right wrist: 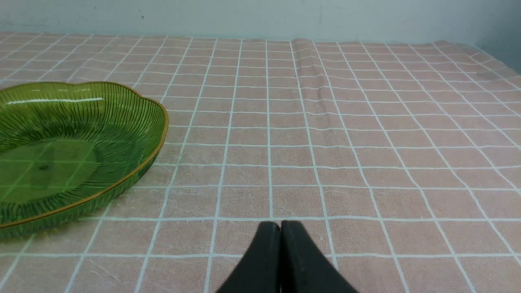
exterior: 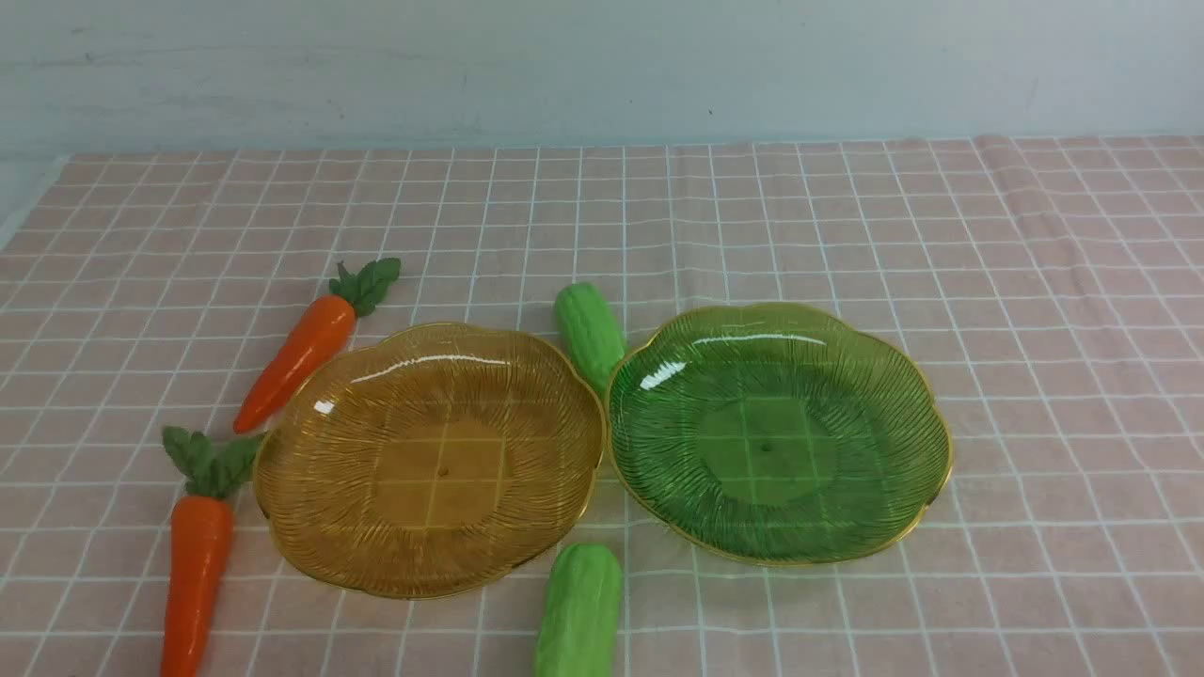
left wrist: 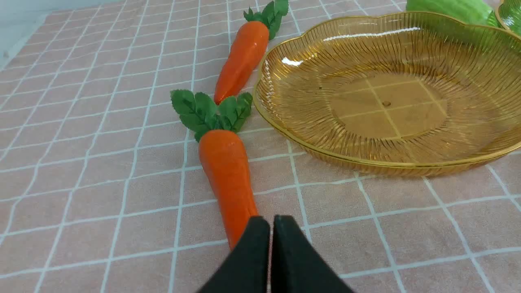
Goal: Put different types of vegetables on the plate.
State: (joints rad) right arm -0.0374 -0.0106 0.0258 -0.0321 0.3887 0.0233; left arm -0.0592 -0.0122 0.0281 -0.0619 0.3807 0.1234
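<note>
An amber ribbed plate [exterior: 310, 527] and a green ribbed plate [exterior: 903, 489] stand side by side on the checked cloth, both with nothing in them. One carrot [exterior: 296, 357] lies by the amber plate's far left rim. A second carrot [exterior: 196, 574] lies at its near left. One green gourd [exterior: 588, 331] lies between the plates at the back. Another gourd [exterior: 578, 611] lies in front of them. My left gripper [left wrist: 271, 221] is shut and empty, over the near carrot's tip [left wrist: 226, 171]. My right gripper [right wrist: 281, 226] is shut and empty, over bare cloth right of the green plate [right wrist: 134, 122]. Neither gripper shows in the front view.
A pale wall runs along the table's far edge. The cloth has a raised fold [right wrist: 303, 53] at the back right. The table's left edge [exterior: 28, 207] shows at far left.
</note>
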